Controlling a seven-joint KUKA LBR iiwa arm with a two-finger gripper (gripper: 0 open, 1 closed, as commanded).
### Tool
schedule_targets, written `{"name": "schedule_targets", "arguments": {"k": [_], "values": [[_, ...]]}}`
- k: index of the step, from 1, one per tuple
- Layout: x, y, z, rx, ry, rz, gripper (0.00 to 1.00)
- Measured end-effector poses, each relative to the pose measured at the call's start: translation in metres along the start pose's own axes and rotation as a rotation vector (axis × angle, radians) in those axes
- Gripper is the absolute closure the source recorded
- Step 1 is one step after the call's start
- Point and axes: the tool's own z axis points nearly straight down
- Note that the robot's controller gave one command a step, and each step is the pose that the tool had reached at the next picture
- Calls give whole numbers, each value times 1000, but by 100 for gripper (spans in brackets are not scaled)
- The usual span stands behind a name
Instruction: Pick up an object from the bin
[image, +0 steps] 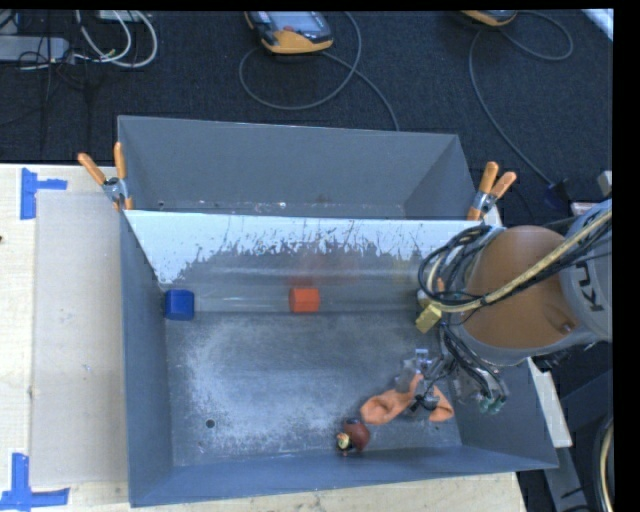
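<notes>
Cubes lie along the back slope — a blue cube, then an orange cube. Near the front right sits a small brown ball; beside it an orange lump, long axis left-to-right, right end under the gripper — open or closed, I can't tell.

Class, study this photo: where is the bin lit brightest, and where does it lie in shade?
Camera view: the far wall of the bin catches the brightest light, palest along its top; the floor is duller grey; the right wall under the arm looks shaded, beside the tool.
</notes>
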Motion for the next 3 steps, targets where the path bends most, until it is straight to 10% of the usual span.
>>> {"name": "schedule_targets", "arguments": {"k": [3], "values": [[-1, 0, -41, 1, -7, 0, 100]]}}
